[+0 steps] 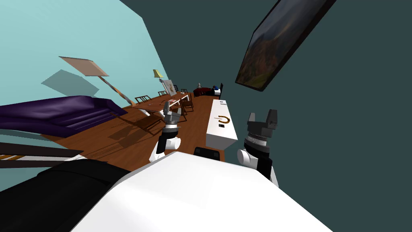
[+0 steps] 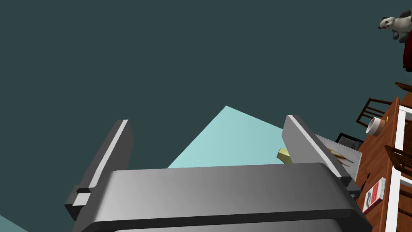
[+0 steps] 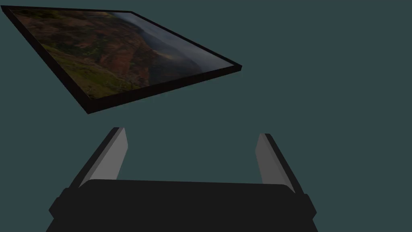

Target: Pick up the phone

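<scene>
**Phone on the white cabinet, both grippers spread and well clear of it**

The phone (image 1: 221, 125) is a small, dark, flat thing lying on top of a long white cabinet (image 1: 217, 140), toward the end nearer to us. Just beyond it on the same top lies a brown horseshoe-shaped thing (image 1: 223, 119), close to the phone but apart from it. The cabinet stands on the wooden floor (image 1: 120, 139) along a dark teal wall (image 1: 342, 121), and a picture (image 1: 277, 40) in a dark frame hangs on that wall above it.

In the head view we see the cabinet's near end between our two arms. Our left gripper (image 1: 171, 109) is raised on the floor side and our right gripper (image 1: 262, 117) on the wall side, both well apart from the phone. In the left wrist view the left gripper (image 2: 207, 119) has its fingers standing wide apart with nothing between them. In the right wrist view the right gripper (image 3: 191, 132) is spread the same way and holds nothing.

Beyond the left gripper stands a wooden table (image 1: 161, 105) with chairs (image 1: 143, 98) around it and a lamp (image 1: 157, 73) with a yellow shade behind. A purple sofa (image 1: 60, 112) sits further to our left. In the left wrist view the table (image 2: 378, 161) carries a white bowl and a red and white book (image 2: 374, 195). A grey and white toy animal (image 2: 396, 24) sits further off.
</scene>
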